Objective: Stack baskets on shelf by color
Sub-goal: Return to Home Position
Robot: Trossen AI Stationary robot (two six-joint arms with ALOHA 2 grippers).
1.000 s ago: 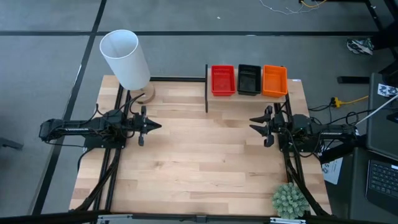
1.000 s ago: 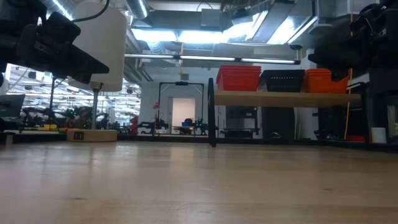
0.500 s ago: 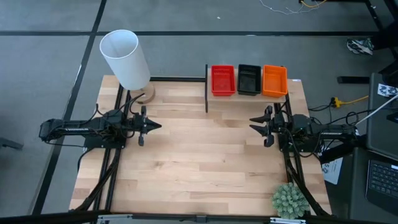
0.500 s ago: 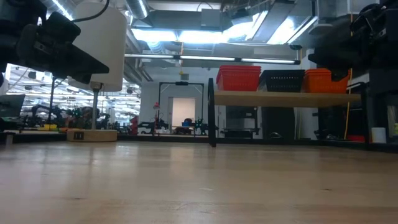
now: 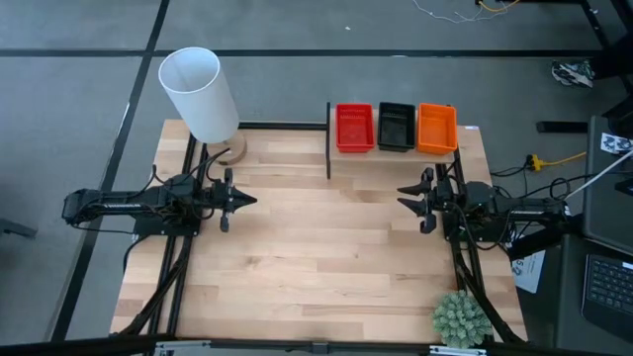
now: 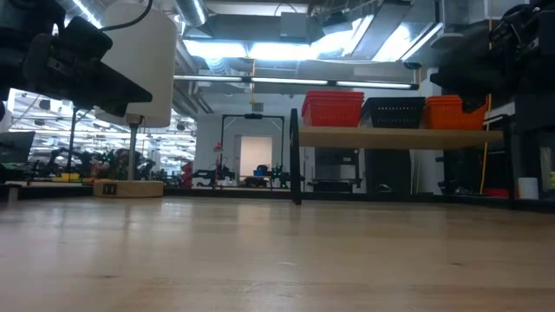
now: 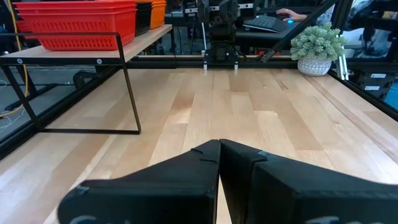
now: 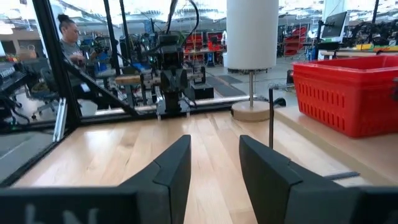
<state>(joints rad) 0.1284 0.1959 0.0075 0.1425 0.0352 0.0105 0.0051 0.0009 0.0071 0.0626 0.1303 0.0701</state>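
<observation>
On the shelf [image 6: 399,136] sit red baskets [image 5: 354,128], black baskets [image 5: 397,127] and orange baskets [image 5: 437,128], none on the counter [image 5: 316,267]; sorting seems done, stack counts unclear; left claw [image 5: 240,201] closed empty, right claw [image 5: 404,199] open, both over the counter.

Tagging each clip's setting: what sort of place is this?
Probably a robotics lab in an open industrial hall: bare ducts and strip lights overhead, more benches with equipment behind, a person standing there, and a laptop beside the table.
</observation>
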